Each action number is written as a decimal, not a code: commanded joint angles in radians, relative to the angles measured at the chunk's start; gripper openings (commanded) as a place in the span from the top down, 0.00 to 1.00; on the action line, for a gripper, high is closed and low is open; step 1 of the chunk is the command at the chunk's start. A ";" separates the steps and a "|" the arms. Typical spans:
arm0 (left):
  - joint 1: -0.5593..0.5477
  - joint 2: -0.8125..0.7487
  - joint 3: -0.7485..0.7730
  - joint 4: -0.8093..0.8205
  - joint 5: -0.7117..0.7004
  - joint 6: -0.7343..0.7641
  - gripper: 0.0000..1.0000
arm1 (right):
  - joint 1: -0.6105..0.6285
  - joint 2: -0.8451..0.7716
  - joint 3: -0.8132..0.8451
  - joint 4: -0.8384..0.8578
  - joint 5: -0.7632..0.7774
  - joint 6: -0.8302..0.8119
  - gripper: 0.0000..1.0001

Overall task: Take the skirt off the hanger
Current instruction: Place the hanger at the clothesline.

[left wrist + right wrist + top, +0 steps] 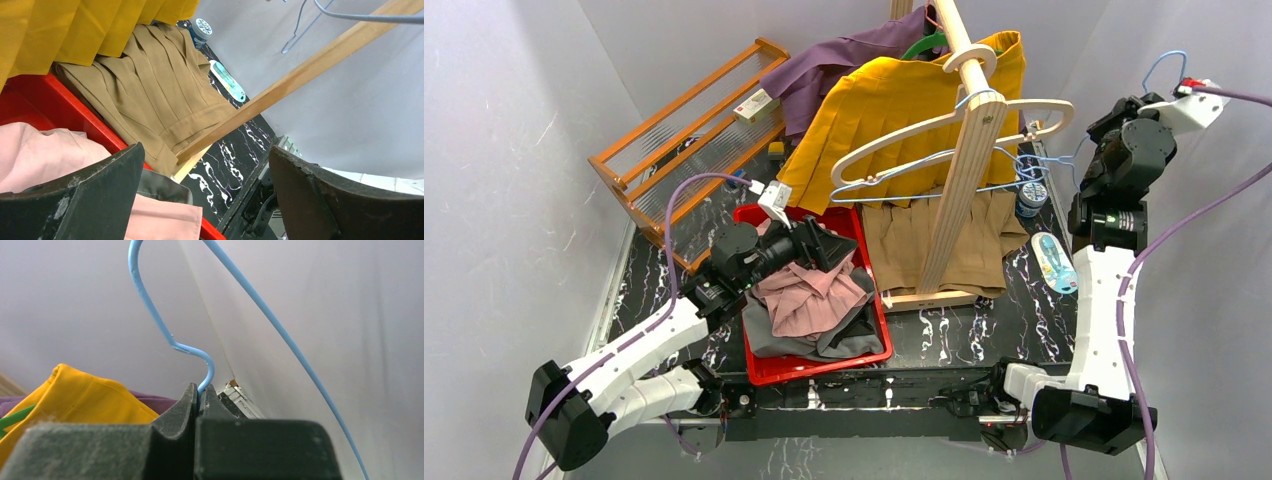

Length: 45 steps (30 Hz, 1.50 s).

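Note:
My right gripper (1176, 88) (199, 395) is raised at the far right and shut on the shoulder of a blue wire hanger (924, 185) (150, 305). The hanger's wire frame looks bare. Below it a tan pleated skirt (944, 245) (150, 95) lies flat on the table beside the rack's post. My left gripper (839, 248) (205, 190) hovers open over a red bin (819, 365), holding nothing. A pink skirt (804, 295) (45, 150) lies crumpled in that bin on top of grey cloth.
A slanted wooden rack post (964, 160) carries a yellow skirt (894, 100), a pale wooden hanger (984, 115) and a purple garment (844, 60). An orange wooden crate (684, 130) stands at the back left. A small jar (1030, 195) and a tube (1054, 262) lie at right.

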 commanded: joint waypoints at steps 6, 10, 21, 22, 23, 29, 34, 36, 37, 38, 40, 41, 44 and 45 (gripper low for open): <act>0.006 -0.052 0.033 -0.093 -0.016 0.075 0.06 | -0.003 0.008 0.149 -0.047 -0.265 -0.067 1.00; 0.006 -0.059 0.040 -0.084 -0.016 0.093 0.05 | -0.003 -0.003 0.186 -0.091 -0.370 -0.062 1.00; 0.006 -0.111 0.037 -0.135 -0.048 0.101 0.02 | -0.003 -0.010 0.253 -0.002 -0.311 0.305 1.00; 0.006 -0.117 0.030 -0.128 -0.049 0.096 0.02 | -0.003 0.011 0.301 -0.035 -0.280 0.309 1.00; 0.006 -0.119 0.025 -0.124 -0.048 0.093 0.02 | -0.003 0.027 0.353 -0.070 -0.261 0.318 1.00; 0.006 -0.113 0.022 -0.133 -0.032 0.087 0.02 | -0.003 0.015 0.476 -0.110 -0.274 0.429 1.00; 0.006 -0.080 0.051 -0.141 -0.010 0.090 0.02 | -0.003 -0.086 0.388 0.011 -0.183 0.526 1.00; 0.006 -0.071 0.066 -0.141 0.000 0.092 0.02 | -0.003 -0.079 0.411 0.020 -0.190 0.570 1.00; 0.005 -0.067 0.070 -0.139 0.002 0.092 0.02 | -0.003 -0.072 0.426 0.023 -0.199 0.581 1.00; 0.006 -0.066 0.070 -0.133 0.004 0.090 0.02 | -0.003 -0.065 0.440 0.026 -0.208 0.589 1.00; 0.006 -0.063 0.069 -0.124 0.005 0.087 0.02 | -0.003 -0.049 0.470 0.023 -0.222 0.603 1.00; 0.006 -0.061 0.067 -0.122 0.006 0.083 0.02 | -0.003 -0.041 0.487 0.017 -0.226 0.610 1.00; 0.006 -0.056 0.061 -0.111 0.012 0.072 0.02 | -0.003 -0.022 0.503 0.017 -0.252 0.653 1.00; 0.006 -0.053 0.061 -0.109 0.014 0.070 0.02 | -0.003 -0.014 0.510 0.011 -0.265 0.671 1.00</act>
